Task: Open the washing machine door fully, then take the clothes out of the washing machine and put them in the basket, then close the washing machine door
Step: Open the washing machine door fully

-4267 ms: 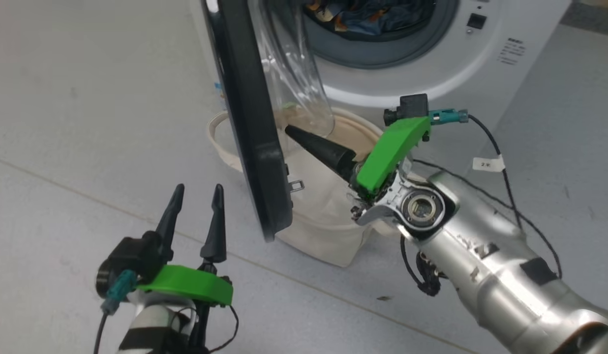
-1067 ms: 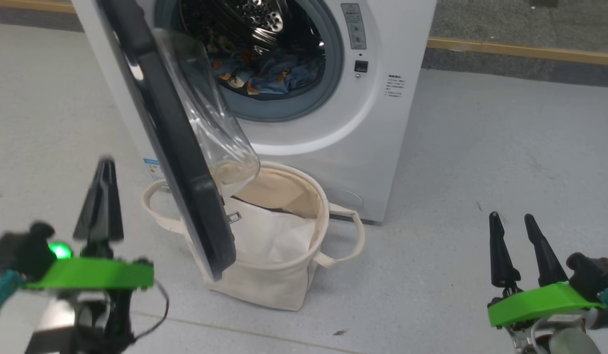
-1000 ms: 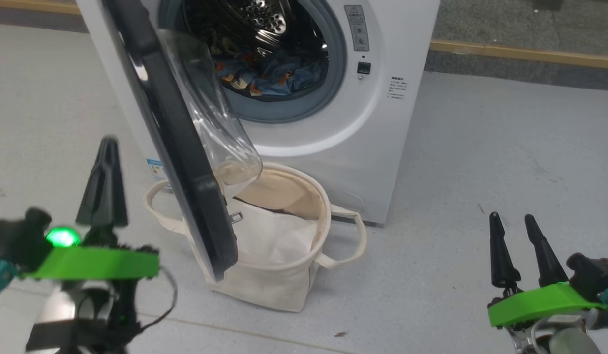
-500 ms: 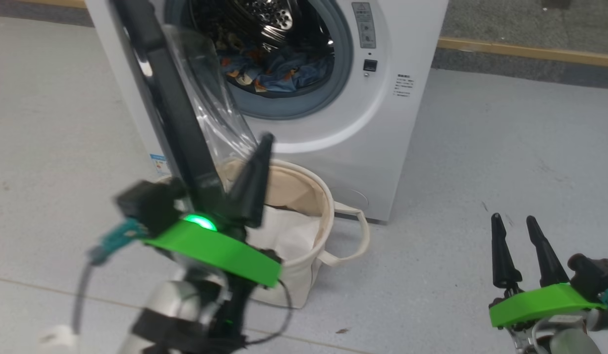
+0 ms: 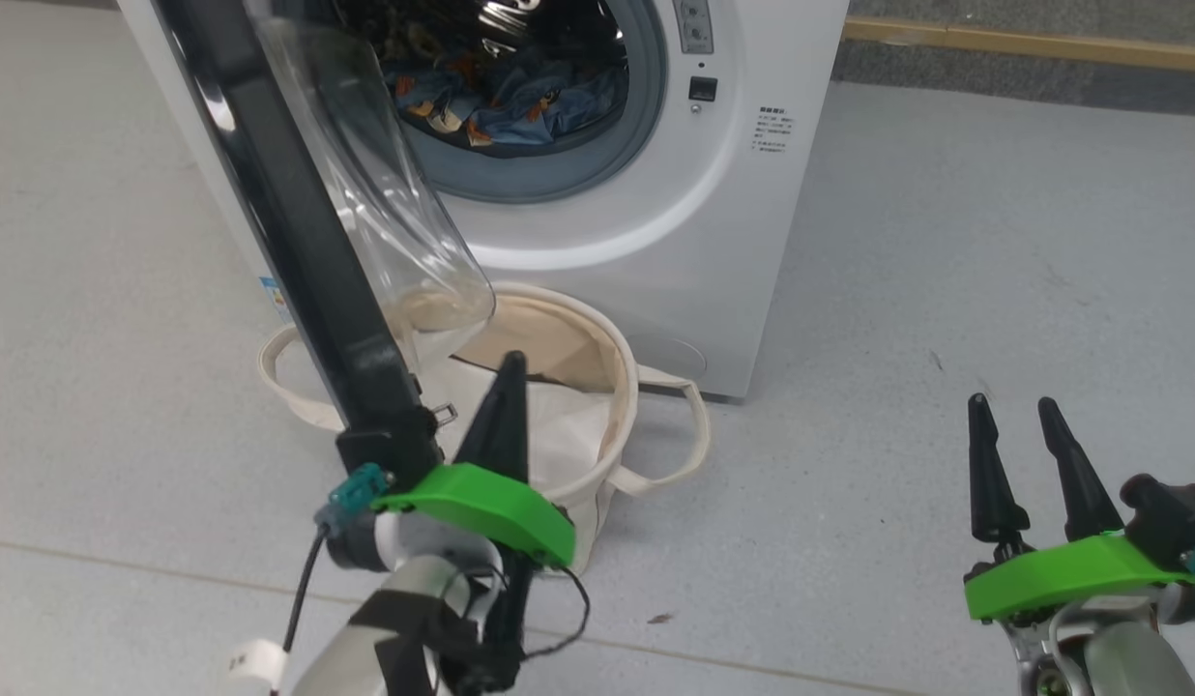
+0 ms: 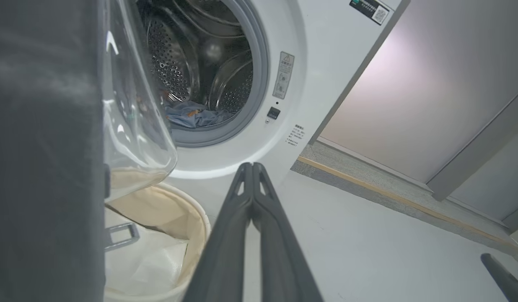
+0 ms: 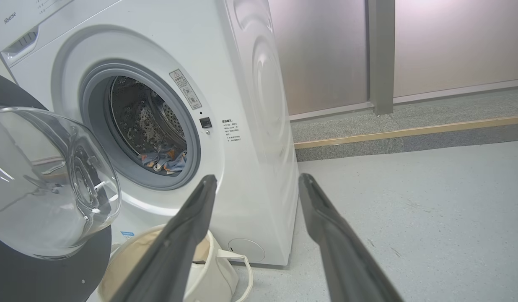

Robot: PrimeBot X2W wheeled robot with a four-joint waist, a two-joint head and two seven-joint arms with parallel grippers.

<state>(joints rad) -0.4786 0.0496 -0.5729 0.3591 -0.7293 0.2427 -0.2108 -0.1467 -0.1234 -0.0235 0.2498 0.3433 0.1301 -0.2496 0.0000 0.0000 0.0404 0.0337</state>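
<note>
1. Facing the washing machine [image 5: 714, 242], front uncovered.
2. Only partway with the door [image 5: 298, 251], jutting over the basket [image 5: 612, 387]; more swing needed.
3. Nothing taken yet of the clothes [image 5: 506, 97], heaped in the drum [image 6: 175, 71].
4. Holding the left gripper [image 5: 511, 362] pinched shut, empty, just beside the door's inner edge.
5. Holding the right gripper [image 5: 1012, 402] spread wide, empty, well apart.
</note>
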